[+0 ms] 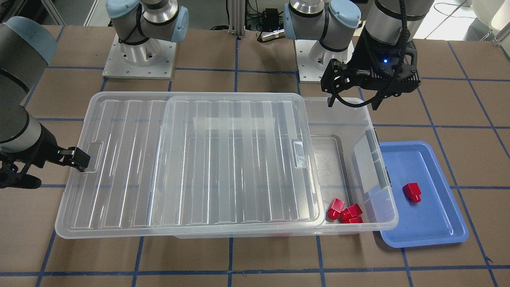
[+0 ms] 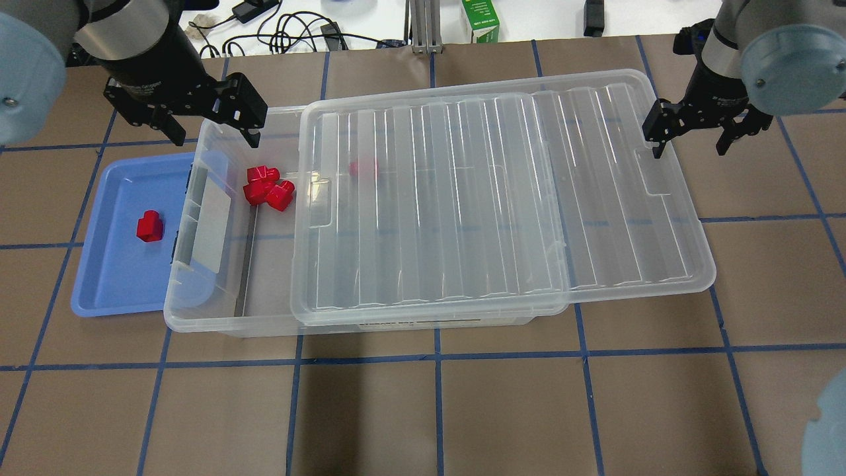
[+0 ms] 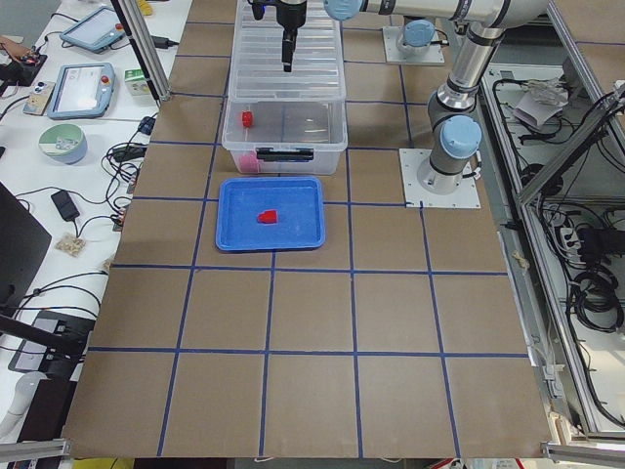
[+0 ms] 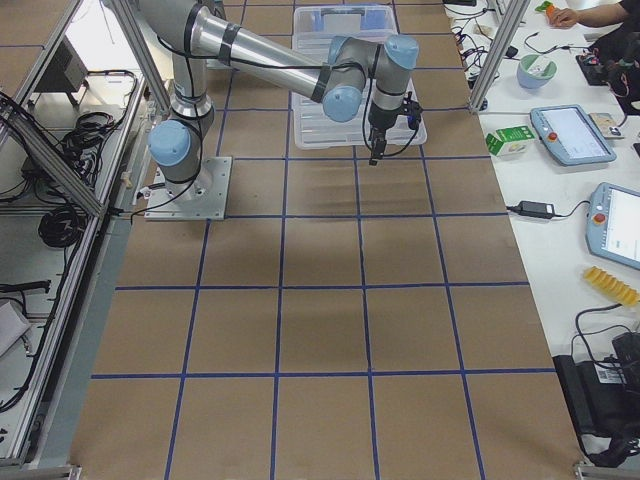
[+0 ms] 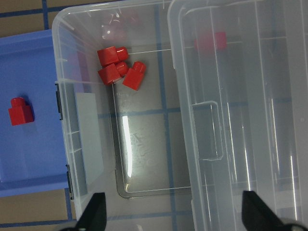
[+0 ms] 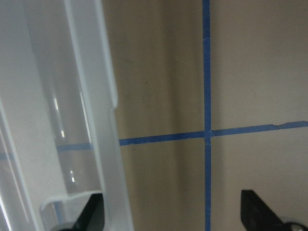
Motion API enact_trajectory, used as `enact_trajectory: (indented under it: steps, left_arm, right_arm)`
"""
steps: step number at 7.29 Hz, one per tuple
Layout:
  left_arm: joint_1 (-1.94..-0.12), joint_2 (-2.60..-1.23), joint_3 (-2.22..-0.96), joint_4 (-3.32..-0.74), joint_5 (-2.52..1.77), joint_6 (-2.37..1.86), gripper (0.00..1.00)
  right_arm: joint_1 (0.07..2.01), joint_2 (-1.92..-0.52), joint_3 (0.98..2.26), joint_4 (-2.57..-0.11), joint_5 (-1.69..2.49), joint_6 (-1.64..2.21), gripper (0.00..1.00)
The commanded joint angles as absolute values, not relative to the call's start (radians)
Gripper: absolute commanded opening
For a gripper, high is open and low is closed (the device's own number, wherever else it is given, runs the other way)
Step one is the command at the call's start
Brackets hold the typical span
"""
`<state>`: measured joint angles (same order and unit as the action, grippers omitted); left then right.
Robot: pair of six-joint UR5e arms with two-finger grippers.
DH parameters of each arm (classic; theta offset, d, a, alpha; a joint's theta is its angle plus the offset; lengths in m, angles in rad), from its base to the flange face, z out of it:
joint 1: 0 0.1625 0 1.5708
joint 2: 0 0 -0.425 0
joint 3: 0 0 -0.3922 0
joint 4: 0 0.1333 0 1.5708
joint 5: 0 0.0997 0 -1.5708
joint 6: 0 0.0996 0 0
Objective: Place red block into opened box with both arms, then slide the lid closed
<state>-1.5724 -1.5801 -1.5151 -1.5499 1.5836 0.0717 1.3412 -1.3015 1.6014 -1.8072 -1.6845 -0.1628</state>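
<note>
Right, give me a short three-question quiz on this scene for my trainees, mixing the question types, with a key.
1. True or false: the single red block lies on the blue tray.
2. The lid on the box is: A) fully closed; B) slid partly open; C) lying flat on the table.
3. How many bunched red blocks lie in the box's uncovered end?
Key: 1 true; 2 B; 3 three.

we find no lettering we can read here: faint print on the left arm [image 2: 142, 82], the face of a green-and-white carton [image 2: 480, 20] and a label strip low on the clear plastic storage box [image 2: 423, 324] all blur.
</note>
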Motion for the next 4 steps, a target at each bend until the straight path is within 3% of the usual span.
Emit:
enact_trajectory:
  steps: [1,4]
  left_arm:
    - [-1.563,-1.585,-1.514,-1.545,1.597,0.074,1.0]
    - [-1.283,-1.635,-1.571,-1.533,1.58,0.194,1.0]
  right_arm:
    - [1.319,-1.302,1.602,-1.807,-1.684,-0.193,1.0]
    - [1.319,-1.305,1.591,-1.804,-1.683,-0.193,1.0]
